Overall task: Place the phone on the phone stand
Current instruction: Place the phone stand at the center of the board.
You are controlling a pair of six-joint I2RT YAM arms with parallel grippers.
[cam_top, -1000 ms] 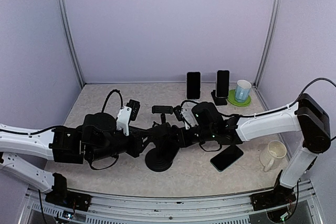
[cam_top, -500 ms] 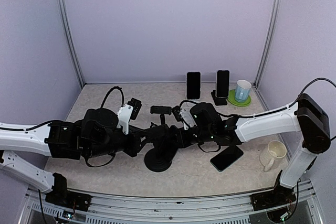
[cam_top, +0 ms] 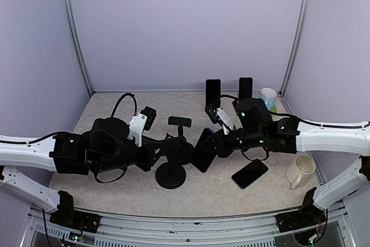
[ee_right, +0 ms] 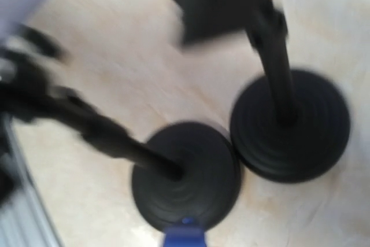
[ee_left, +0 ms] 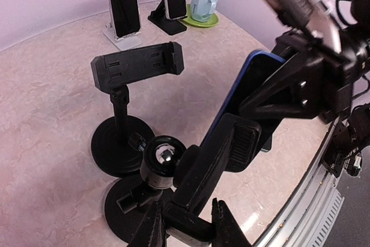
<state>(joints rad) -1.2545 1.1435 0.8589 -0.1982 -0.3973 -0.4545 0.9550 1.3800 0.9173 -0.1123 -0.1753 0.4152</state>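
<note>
- Top view: the left gripper (cam_top: 163, 154) is clamped on the upper arm of the black round-based phone stand (cam_top: 170, 176), probably to keep it from tipping and to hold its holder at a fixed angle.
- The right gripper (cam_top: 224, 142) is closed on the dark blue-edged phone (cam_top: 202, 150). It holds the phone tilted just right of the stand, lower end aimed at the holder.
- A second black stand (cam_top: 179, 121) with a horizontal clamp sits just behind the phone stand. A spare dark phone (cam_top: 250, 173) lies flat, well to the stand's right.
- Left wrist view: the left fingers (ee_left: 151, 231) pinch the foot of the padded cradle (ee_left: 231, 143). The phone overlaps the cradle's top. Judgement: meeting it, not yet seated.
- Right wrist view: blurred. Two round bases show, with a blue sliver at the bottom edge, likely the phone. This gripper's own fingers are not discernible here.
</note>
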